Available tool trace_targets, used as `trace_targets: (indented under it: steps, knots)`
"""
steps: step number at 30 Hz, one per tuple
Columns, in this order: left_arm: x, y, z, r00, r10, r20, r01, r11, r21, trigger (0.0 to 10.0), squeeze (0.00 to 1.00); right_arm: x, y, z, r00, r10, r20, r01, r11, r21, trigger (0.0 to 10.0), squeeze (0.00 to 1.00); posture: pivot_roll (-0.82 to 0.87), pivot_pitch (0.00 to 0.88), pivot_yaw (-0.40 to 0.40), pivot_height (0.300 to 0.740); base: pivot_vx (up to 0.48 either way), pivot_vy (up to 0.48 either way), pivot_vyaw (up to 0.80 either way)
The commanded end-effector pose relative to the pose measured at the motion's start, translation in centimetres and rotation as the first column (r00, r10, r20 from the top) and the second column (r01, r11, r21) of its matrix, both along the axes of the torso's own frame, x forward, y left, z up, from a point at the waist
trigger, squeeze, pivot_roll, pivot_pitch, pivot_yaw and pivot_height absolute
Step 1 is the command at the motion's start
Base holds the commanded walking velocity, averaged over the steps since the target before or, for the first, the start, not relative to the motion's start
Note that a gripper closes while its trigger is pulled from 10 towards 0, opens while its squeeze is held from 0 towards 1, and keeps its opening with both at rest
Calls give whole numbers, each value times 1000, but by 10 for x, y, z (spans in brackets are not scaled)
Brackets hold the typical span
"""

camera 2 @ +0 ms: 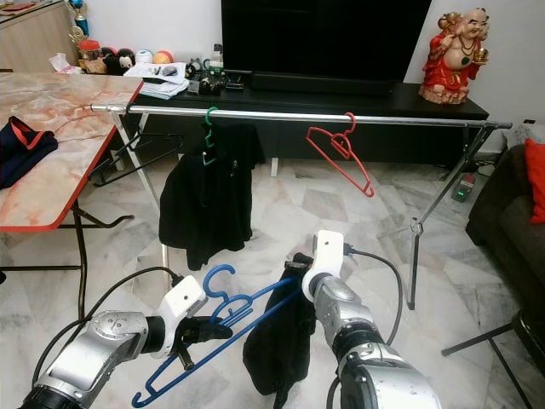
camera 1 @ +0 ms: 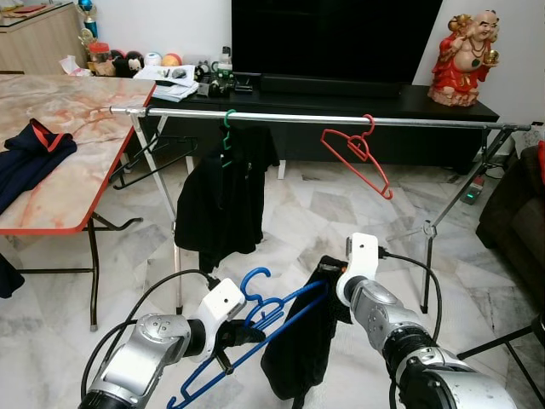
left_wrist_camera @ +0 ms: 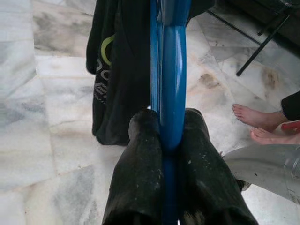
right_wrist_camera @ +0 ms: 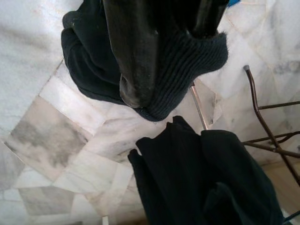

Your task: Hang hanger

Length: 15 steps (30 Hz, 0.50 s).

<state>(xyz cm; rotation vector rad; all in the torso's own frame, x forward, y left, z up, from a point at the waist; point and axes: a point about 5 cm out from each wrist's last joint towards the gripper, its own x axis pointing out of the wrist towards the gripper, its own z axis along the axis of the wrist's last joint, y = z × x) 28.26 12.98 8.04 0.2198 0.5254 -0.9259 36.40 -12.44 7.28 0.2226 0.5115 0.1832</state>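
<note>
Blue plastic hanger (camera 1: 247, 328) sits clamped in my left gripper (camera 1: 241, 334), fingers (left_wrist_camera: 140, 168) pinched on its bar near the neck. Its long axis slants from low by my left arm up toward my right gripper (camera 1: 328, 285), which is clenched on the black garment (camera 1: 302, 349) draped over that end. The rail (camera 1: 324, 119) lies well above and fwd of both claws, hook (camera 1: 255, 281) pointing up at it.

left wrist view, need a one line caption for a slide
Left tool shut on a blue hanger, with a dark garment hanging over the marble floor.
</note>
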Motion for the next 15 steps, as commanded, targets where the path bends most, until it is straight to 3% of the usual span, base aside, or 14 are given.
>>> trace_targets:
  steps: [1, 7, 11, 15]
  knots:
    - [2, -2, -1, 1000, 5, 10, -5, 1000, 27, 10000, 0, 1, 0, 3, 1000, 17, 20, -17, 1000, -11, 10000, 0, 115, 0, -75, 740, 0, 0, 0]
    - [9, 1, -4, 998, 61, 33, -63, 994, 84, 10000, 0, -16, -9, -24, 997, -59, -58, 57, 998, -39, 10000, 0, 113, 0, -72, 740, 0, 0, 0]
    - [9, 2, -5, 997, 66, 33, -69, 993, 91, 10000, 0, -18, -12, -26, 995, -77, -61, 74, 997, -37, 10000, 0, 113, 0, -69, 740, 0, 0, 0]
    - [8, 0, -4, 999, 46, 22, -47, 997, 68, 10000, 0, -16, -8, -22, 999, -24, -28, 23, 999, -35, 10000, 0, 113, 0, -67, 740, 0, 0, 0]
